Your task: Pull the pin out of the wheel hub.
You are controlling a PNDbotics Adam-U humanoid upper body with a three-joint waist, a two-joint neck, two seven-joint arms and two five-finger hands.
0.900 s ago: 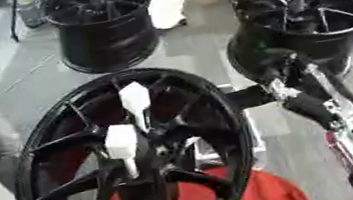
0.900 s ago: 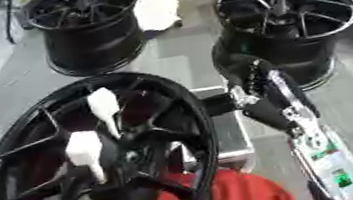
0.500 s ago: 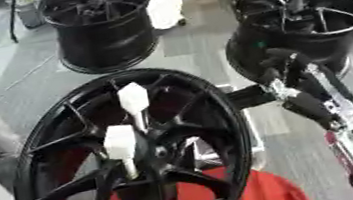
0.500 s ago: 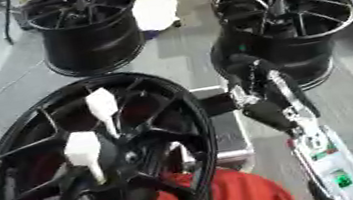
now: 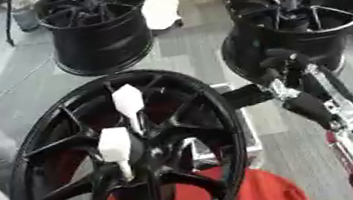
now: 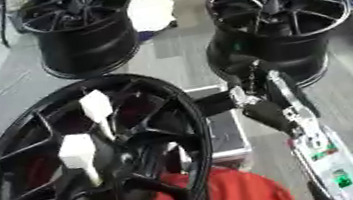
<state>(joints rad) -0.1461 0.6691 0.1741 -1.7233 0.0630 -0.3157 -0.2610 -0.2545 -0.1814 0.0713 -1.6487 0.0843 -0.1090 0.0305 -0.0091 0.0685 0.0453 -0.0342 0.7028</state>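
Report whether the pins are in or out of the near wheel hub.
In: two white pins stand planted among the near wheel hub's spokes.

wheel hub cut off below, right hand fingers unclear

Three black wheel hubs, two white pins.

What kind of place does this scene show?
Probably a workshop or a wheel assembly area: three black alloy wheels, the near one with white pins and two more standing on a grey floor.
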